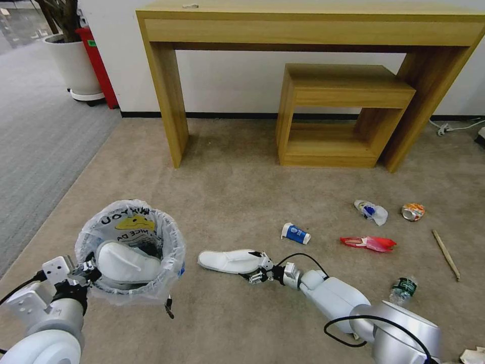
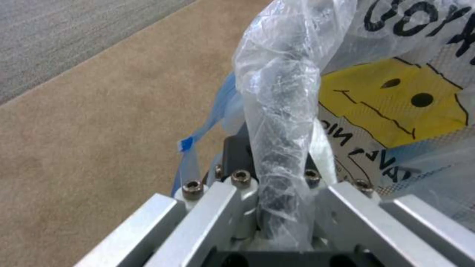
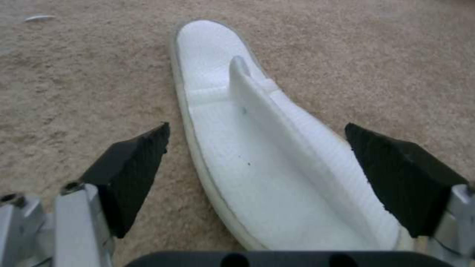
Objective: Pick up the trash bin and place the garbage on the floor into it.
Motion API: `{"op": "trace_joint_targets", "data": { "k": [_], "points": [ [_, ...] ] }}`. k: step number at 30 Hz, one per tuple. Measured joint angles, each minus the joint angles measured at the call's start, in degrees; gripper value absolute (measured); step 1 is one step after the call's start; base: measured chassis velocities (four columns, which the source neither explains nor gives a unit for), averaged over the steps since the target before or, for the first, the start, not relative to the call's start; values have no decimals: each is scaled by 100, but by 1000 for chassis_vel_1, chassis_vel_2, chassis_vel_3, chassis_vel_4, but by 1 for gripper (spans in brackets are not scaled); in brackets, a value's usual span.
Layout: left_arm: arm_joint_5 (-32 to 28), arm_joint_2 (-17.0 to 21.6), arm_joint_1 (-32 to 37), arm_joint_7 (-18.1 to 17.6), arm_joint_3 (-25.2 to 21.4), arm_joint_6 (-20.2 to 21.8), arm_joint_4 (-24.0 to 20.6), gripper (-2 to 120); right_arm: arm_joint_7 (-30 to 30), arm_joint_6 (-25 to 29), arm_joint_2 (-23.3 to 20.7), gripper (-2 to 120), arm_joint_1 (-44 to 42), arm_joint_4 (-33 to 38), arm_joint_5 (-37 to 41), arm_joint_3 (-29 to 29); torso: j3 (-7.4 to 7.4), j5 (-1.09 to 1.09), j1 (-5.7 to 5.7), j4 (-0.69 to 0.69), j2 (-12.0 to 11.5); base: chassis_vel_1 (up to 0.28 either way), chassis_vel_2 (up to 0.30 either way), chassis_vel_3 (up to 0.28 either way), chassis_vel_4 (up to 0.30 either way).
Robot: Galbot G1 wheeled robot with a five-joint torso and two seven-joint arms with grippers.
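Your left hand (image 1: 85, 269) is gripping the trash bin (image 1: 132, 250) rim, one slipper (image 1: 126, 262) inside. Right hand (image 3: 257, 174) is straddling, wide open, the second slipper (image 3: 257, 148) on the floor (image 1: 227, 192); cup (image 1: 295, 233), can (image 1: 413, 211), wrappers (image 1: 368, 243) are waiting.

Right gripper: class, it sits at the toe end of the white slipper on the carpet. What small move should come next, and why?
Probably close the right gripper on the slipper. Its pads stand open on either side of the toe end, which lies flat on the floor. The left gripper holds the trash bin by its rim close by, with one slipper already inside.
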Motion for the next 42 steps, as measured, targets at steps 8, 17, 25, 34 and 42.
{"op": "trace_joint_targets", "data": {
  "k": [8,17,25,34,42],
  "points": [
    [-26,22,32,-3,-38,-4,-38,2,-25,-10,72,88,-2,-102,-28,-8,0,0,0,0,0,0,0,0,0],
    [-31,26,66,-7,-39,-12,-70,2,-88,-38,159,84,-30,-228,-63,62,0,0,0,0,0,0,0,0,0],
    [-39,33,81,-9,-54,-22,-82,2,-200,-42,254,75,-32,-420,-218,287,0,0,0,0,0,0,0,0,0],
    [-75,48,72,-13,-55,-28,-102,2,-257,-47,269,56,-30,-476,-269,397,0,0,0,0,0,0,0,0,0],
    [-30,15,48,-11,-2,-81,-27,2,-237,-31,254,52,-28,-437,-273,434,0,0,0,0,0,0,0,0,0]
  ]
}}
